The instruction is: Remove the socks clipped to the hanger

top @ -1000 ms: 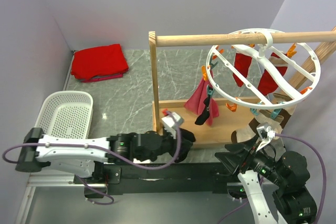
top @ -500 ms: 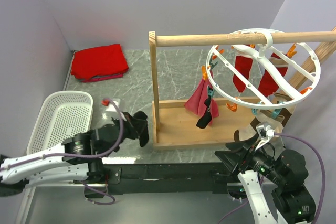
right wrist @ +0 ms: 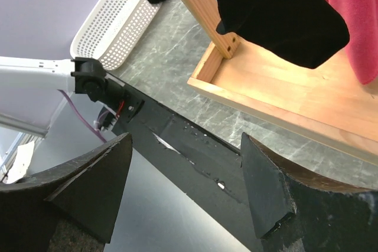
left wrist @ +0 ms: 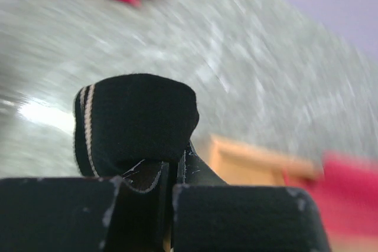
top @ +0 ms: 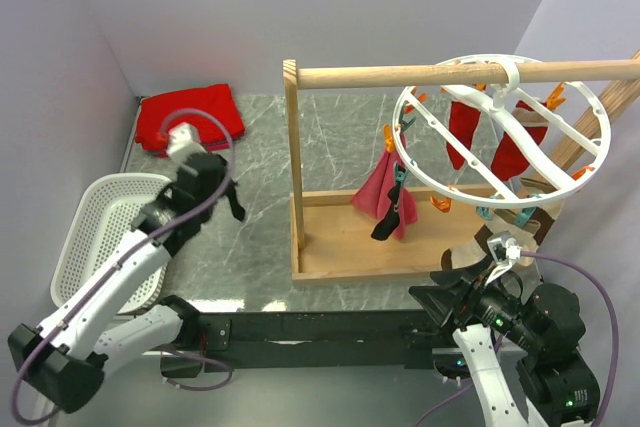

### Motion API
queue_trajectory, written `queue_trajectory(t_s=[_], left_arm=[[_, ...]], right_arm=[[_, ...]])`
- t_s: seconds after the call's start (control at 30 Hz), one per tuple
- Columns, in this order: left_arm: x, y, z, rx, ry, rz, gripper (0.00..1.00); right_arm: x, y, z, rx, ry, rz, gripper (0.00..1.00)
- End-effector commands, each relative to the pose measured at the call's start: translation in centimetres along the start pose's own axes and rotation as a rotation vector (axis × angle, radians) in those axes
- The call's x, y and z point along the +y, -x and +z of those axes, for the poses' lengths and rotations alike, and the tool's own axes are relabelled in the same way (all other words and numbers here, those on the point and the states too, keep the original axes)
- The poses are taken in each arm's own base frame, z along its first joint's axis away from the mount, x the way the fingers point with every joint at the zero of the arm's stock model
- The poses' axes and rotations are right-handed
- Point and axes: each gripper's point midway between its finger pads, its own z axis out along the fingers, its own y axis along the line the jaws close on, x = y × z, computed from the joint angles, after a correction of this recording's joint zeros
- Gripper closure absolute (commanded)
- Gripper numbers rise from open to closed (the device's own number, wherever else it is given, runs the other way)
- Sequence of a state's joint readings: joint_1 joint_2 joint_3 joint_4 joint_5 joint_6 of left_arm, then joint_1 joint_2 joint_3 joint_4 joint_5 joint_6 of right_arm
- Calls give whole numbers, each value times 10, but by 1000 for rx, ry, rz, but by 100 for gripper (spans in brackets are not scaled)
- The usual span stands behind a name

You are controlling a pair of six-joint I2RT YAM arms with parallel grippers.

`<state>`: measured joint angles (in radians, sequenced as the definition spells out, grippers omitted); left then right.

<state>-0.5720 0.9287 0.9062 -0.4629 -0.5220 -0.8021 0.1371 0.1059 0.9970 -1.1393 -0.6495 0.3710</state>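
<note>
Right gripper [right wrist: 186, 143] at the near edge, jaws spread, holding nothing, left gripper [left wrist: 168, 187] pinching a small black fabric sock [left wrist: 139, 113] above the grey marbled worktop [top: 260, 147] beside a white mesh basket [top: 105, 222], beyond, red and pink socks [top: 462, 132] clipped to the white plastic ring hanger [top: 497, 99]

White hanger [top: 497, 99], red, pink, black socks [top: 460, 132] clipped, another black sock [left wrist: 136, 113] in left tool [left wrist: 168, 172]
</note>
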Motion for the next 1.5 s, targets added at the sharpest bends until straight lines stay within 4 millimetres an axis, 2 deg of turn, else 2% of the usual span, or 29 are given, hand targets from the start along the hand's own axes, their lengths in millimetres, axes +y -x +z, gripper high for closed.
queue_trajectory(t_s=[0.0, 0.03, 0.1, 0.13, 0.2, 0.23, 0.3, 0.33, 0.43, 0.47, 0.5, 0.53, 0.57, 0.6, 0.67, 0.83, 1.07, 1.17, 1.27, 1.3, 1.33, 1.37, 1.4, 1.43, 1.47], left_arm=[[32, 66, 10, -103, 147, -98, 99], [58, 80, 14, -131, 243, -133, 99], [94, 87, 11, -155, 373, -156, 99], [119, 94, 8, -184, 446, -185, 99], [146, 99, 1, -222, 513, -214, 98], [170, 101, -7, -251, 564, -247, 98], [183, 102, -9, -270, 568, -275, 95], [201, 99, -13, -279, 605, -301, 93], [222, 92, -14, -260, 641, -354, 75], [227, 90, -13, -257, 649, -368, 63], [235, 86, -13, -246, 675, -386, 43], [239, 85, -13, -245, 688, -400, 36], [241, 84, -13, -243, 695, -407, 18], [242, 85, -13, -247, 698, -414, 6], [241, 87, -12, -243, 685, -427, 4], [207, 102, -8, -226, 522, -450, 4], [203, 117, -27, -295, 541, -479, 4], [189, 120, -24, -276, 461, -454, 4], [152, 113, -13, -194, 251, -436, 4], [123, 109, -12, -141, 87, -415, 4], [107, 107, -14, -126, -3, -399, 4], [98, 95, -12, -95, -79, -399, 3], [68, 89, -29, -74, -239, -370, 5], [50, 100, -38, -129, -340, -361, 12], [43, 92, -44, -124, -390, -355, 13]], right_arm=[[3, 8, -3, -18, -7, -32, 20], [3, 7, -4, -19, -6, -32, 20], [3, 7, -4, -19, -6, -32, 19], [4, 6, -4, -17, 1, -32, 20], [3, 5, -3, -10, 5, -27, 20], [4, 5, -2, -10, 11, -27, 19], [5, 4, -1, -6, 18, -22, 20], [6, 5, -1, -7, 24, -25, 20], [6, 6, 1, -5, 27, -21, 20], [6, 6, 1, -5, 29, -23, 20], [7, 6, 0, -6, 30, -24, 20], [6, 5, 0, -5, 27, -22, 19], [7, 6, -1, -9, 24, -24, 20], [7, 6, -2, -9, 23, -27, 20], [7, 4, -3, -7, 22, -25, 20], [6, 3, -3, -5, 21, -25, 19], [8, 5, -3, -5, 24, -26, 19], [8, 4, -2, -1, 29, -19, 19], [8, 5, -2, -6, 30, -18, 19], [8, 6, -2, -7, 28, -18, 19], [9, 7, -3, -12, 27, -22, 19], [9, 8, -4, -15, 22, -25, 19], [8, 8, -4, -17, 18, -23, 19], [8, 9, -4, -18, 15, -23, 19], [7, 9, -4, -16, 11, -23, 19]])
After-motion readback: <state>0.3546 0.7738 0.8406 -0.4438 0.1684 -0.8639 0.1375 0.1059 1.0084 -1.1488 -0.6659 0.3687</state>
